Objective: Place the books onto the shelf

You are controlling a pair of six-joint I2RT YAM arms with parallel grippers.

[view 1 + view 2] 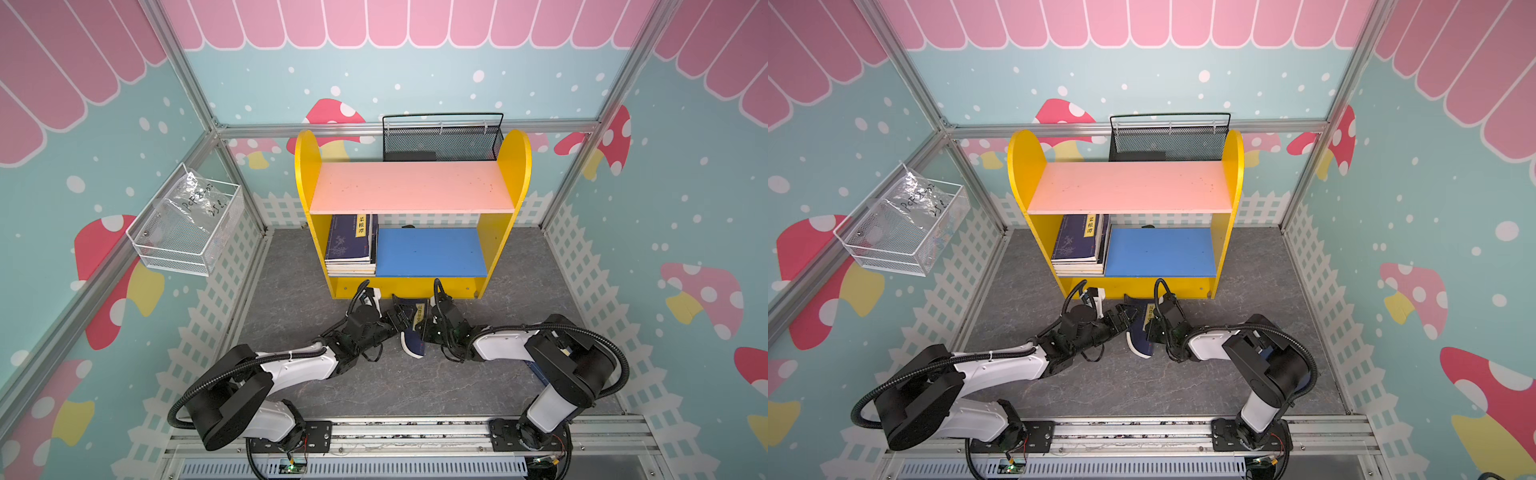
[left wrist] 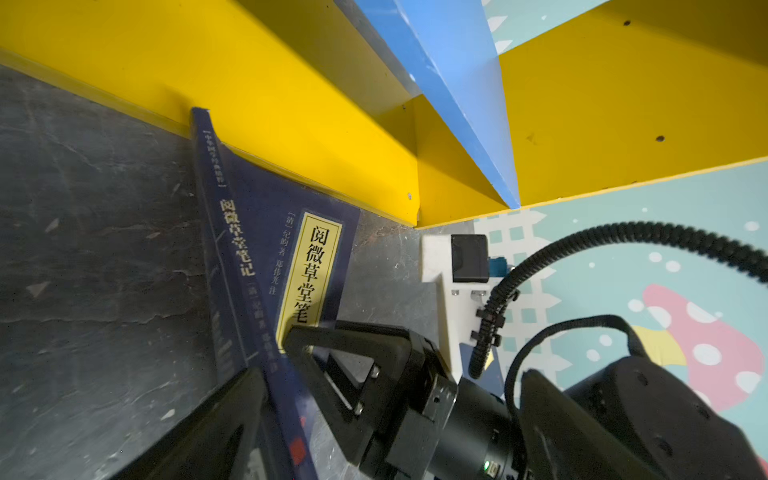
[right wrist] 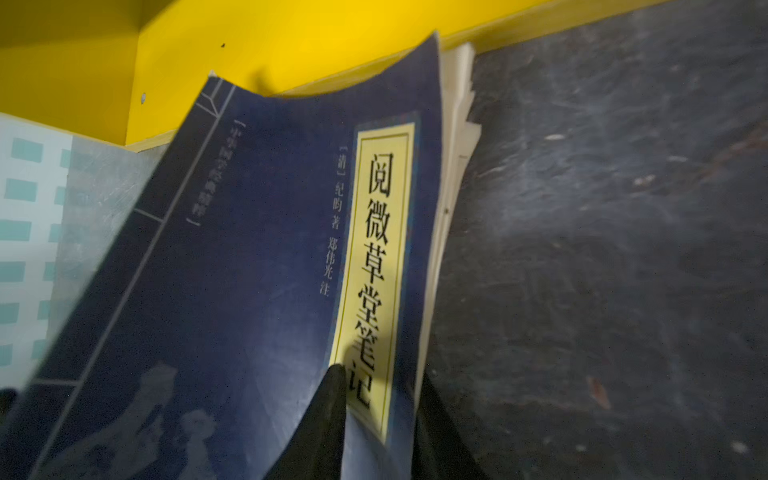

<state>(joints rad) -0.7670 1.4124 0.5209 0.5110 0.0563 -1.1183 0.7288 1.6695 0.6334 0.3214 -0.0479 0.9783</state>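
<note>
A black metal mesh basket (image 1: 442,141) (image 1: 1169,141) with a wire rim hangs at the horizontal aluminium frame bar (image 1: 552,124) along the back wall; something dark and flat lies inside it, too shadowed to identify. A white wire-mesh basket (image 1: 174,253) (image 1: 888,257) is mounted on the left wall and holds a crumpled clear plastic bag (image 1: 199,199) (image 1: 917,195) with handwritten marks. The grey marbled tabletop (image 1: 415,386) (image 1: 1142,386) (image 2: 104,249) (image 3: 602,249) looks scuffed in both wrist views. The teal walls (image 1: 415,75) carry pink mushrooms, white dots and a white picket fence. A slotted aluminium rail (image 1: 415,432) runs along the near edge.
</note>
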